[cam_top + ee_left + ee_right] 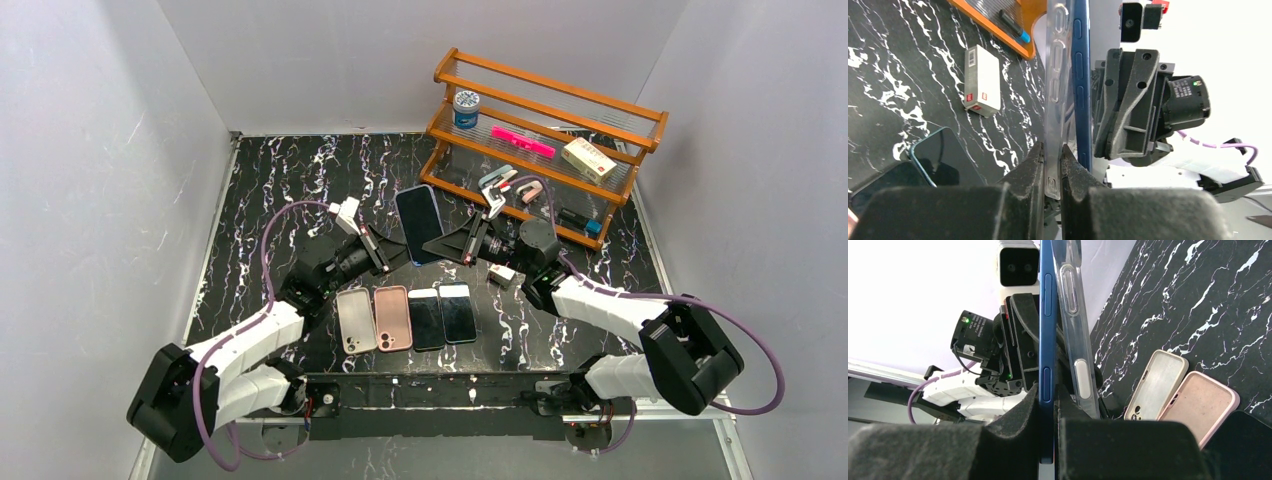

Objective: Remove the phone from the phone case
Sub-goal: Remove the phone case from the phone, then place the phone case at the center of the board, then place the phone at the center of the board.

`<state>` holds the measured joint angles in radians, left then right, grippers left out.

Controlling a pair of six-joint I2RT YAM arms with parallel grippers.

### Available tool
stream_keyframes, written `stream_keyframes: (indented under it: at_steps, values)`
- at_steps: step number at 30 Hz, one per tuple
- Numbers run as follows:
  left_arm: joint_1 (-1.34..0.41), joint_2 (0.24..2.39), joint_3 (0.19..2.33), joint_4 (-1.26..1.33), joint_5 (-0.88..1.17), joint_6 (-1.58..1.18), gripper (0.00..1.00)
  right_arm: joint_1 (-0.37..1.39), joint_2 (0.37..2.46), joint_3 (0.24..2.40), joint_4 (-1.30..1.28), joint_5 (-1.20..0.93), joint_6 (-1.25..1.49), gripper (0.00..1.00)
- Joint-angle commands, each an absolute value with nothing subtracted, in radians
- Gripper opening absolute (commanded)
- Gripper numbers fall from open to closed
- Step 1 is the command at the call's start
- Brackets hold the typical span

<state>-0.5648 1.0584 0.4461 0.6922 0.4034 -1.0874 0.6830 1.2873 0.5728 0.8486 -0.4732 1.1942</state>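
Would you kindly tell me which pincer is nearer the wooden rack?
Right. The right pincer, clamping the blue phone, is just in front of the rack's left end; the left pincer, clamping the clear case, lies farther left, beyond the phone.

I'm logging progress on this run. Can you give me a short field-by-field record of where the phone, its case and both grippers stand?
left gripper: shut on the edge of the clear case
right gripper: shut on the edge of the blue phone
phone and case: held between the arms, with a gap between them at the gripped end
lying on table: pale case, pink case, two spare phones, side by side
task status: phone appears not yet fully out
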Motion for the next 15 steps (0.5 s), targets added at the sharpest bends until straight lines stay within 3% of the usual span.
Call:
stream_keyframes:
  at_steps: [1, 8, 15]
  values:
    - [-0.562, 1.044, 0.479, 0.639, 0.360, -1.009, 0.00, 0.690, 1.267, 0.579, 0.921, -0.456, 1.152, 0.01]
    - [-0.552, 1.051, 0.588, 0.139, 0.066, -0.735, 0.00, 0.689, 1.225, 0.594, 0.736, -0.363, 1.032, 0.01]
    - [-0.497, 1.171, 0.678, -0.117, -0.061, -0.634, 0.00, 0.670, 1.280, 0.602, 0.619, -0.248, 0.923, 0.01]
